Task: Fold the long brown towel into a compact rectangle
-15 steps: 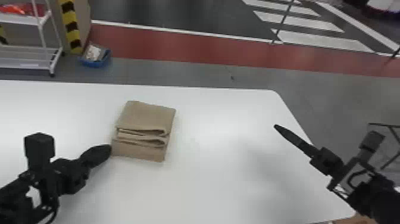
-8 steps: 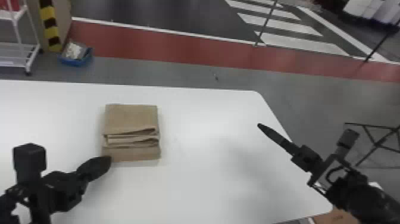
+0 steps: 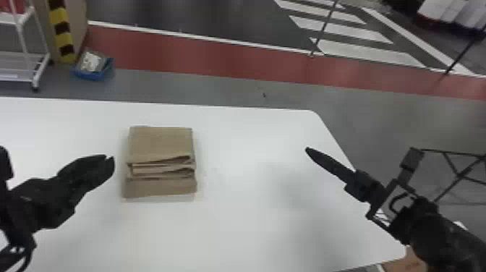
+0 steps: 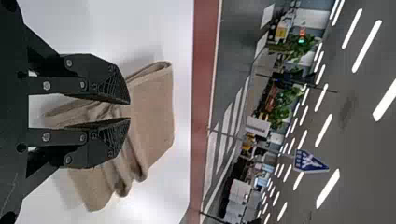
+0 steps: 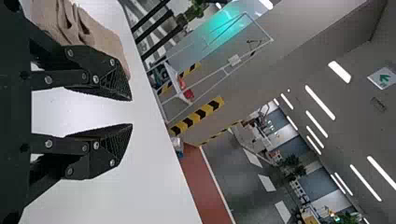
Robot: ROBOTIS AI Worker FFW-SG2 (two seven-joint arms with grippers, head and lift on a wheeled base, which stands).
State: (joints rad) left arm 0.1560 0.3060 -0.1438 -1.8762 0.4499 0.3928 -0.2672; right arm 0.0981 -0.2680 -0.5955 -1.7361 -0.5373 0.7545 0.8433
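My left pincer (image 3: 109,158), slightly parted and empty, hangs just beside the folded brown towel (image 3: 161,143) on the tabletop (image 3: 253,195), while my right pincer (image 3: 308,150), parted wider, holds nothing.

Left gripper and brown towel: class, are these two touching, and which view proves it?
Apart. The head view shows a strip of the white table between the left gripper and the brown towel.
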